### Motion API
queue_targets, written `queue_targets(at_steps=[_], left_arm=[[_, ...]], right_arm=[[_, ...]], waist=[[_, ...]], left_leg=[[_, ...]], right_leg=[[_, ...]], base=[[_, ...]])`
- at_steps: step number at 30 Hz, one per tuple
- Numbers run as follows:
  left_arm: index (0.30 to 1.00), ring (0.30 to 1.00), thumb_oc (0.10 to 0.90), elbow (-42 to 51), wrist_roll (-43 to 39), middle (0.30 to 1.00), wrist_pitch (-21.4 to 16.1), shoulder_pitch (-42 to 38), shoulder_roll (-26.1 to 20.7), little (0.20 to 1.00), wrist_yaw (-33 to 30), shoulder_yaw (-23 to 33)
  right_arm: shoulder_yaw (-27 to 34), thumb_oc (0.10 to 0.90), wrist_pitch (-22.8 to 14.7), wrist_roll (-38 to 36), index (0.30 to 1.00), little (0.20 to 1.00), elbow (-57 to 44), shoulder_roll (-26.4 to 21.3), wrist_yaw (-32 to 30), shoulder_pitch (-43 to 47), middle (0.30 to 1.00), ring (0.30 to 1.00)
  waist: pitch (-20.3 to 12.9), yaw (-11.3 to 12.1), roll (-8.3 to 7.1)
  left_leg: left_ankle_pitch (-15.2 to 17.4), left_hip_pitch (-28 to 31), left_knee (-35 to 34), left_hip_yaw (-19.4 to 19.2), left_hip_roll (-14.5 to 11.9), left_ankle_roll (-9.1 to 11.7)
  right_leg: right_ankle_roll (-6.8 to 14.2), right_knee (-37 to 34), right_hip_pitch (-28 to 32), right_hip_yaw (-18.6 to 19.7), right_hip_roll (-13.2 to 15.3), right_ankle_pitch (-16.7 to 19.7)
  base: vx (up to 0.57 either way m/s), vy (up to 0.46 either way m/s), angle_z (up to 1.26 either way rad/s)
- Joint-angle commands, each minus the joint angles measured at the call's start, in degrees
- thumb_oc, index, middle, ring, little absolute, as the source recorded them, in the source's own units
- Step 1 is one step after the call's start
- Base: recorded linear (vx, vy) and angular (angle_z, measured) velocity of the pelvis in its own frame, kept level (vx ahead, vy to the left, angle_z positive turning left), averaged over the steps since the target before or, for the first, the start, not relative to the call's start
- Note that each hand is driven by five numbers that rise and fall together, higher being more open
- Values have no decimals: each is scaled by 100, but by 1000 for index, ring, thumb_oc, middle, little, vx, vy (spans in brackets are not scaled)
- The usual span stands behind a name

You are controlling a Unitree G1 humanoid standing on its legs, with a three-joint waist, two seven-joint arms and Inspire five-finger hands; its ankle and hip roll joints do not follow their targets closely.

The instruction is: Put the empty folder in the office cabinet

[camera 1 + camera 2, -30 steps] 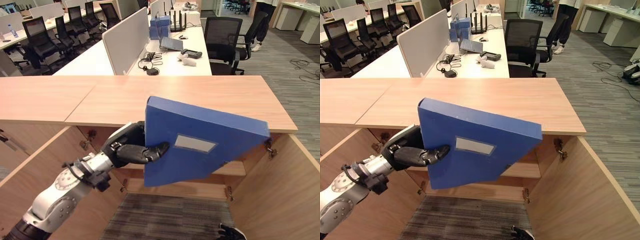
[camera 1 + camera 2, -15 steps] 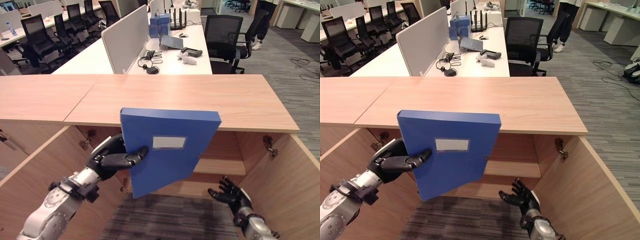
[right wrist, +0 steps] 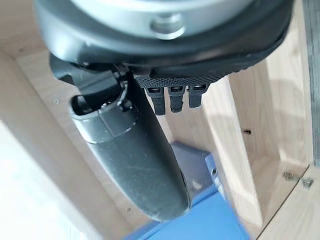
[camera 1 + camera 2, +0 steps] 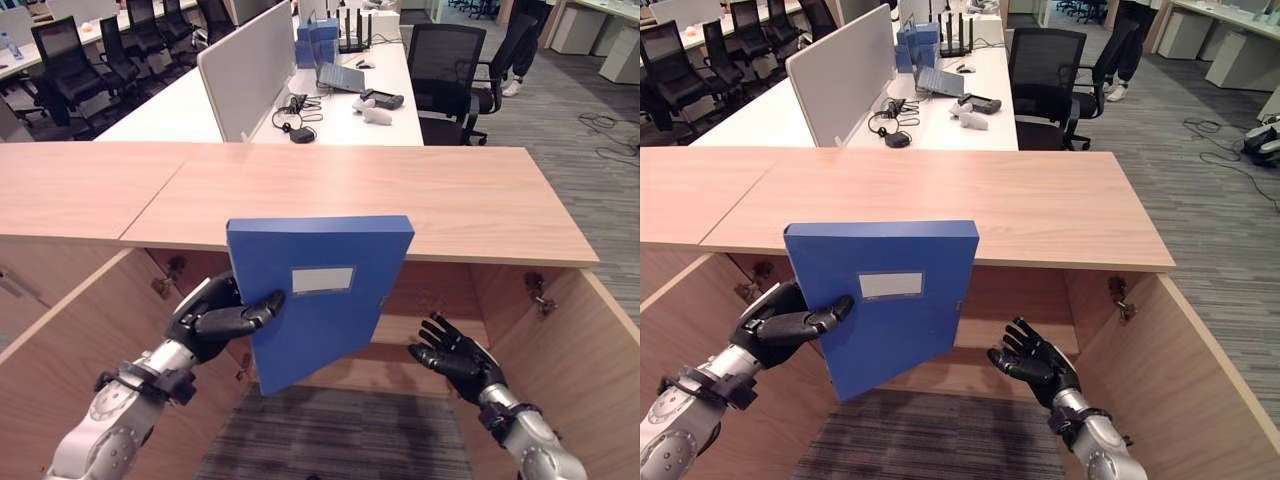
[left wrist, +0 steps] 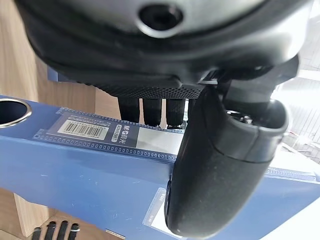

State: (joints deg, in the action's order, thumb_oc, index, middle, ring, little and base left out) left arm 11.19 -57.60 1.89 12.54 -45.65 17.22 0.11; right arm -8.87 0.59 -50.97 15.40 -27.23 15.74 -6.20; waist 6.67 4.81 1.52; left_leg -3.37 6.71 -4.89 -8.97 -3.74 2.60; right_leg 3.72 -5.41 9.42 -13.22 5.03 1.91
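Left hand (image 4: 215, 318) is seen clamped on one blue folder (image 4: 320, 290), thumb across its front face, fingers behind the spine edge. Folder: rigid, smooth, rectangular, held roughly upright w/ a slight tilt in front of the open wooden cabinet (image 4: 430, 205); one blank white label on front, a barcode sticker on the spine. Right hand (image 4: 1035, 360), fingers spread & holding nothing, is shown just beside the folder's lower corner, not touching.

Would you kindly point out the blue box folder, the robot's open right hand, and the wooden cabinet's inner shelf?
blue box folder (image 4: 330, 320), left eye view, front cover below its label.
right hand (image 4: 455, 352), left eye view, on the palm.
cabinet's inner shelf (image 4: 1025, 336), right eye view, front edge.
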Motion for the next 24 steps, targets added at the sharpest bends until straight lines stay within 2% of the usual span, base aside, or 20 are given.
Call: queue_targets(at_steps=[1,9,24], left_arm=[[300,300,400,223,-74,300,-668,-926,-117,300,390,566],[300,300,400,323,-45,300,-556,-993,-146,300,563,334],[300,300,400,800,-262,300,-26,-1048,-521,300,1092,-590]], right_arm=[[-113,800,-257,-521,900,900,-859,-352,645,827,900,900],[-366,800,-270,-646,900,900,-1368,-345,746,1158,900,900],[-934,800,-394,-448,900,900,-1692,-170,724,2077,900,900]], waist=[[-176,-34,-15],[-195,-41,-5],[-227,14,1]], left_leg=[[393,211,-11,398,-398,420],[400,214,-11,369,-407,413],[408,191,-11,405,-384,375]], right_leg=[[701,151,174,-91,548,-381],[707,158,150,-80,545,-381],[700,172,153,-64,558,-381]], base=[[0,0,0],[0,0,0],[0,0,0]])
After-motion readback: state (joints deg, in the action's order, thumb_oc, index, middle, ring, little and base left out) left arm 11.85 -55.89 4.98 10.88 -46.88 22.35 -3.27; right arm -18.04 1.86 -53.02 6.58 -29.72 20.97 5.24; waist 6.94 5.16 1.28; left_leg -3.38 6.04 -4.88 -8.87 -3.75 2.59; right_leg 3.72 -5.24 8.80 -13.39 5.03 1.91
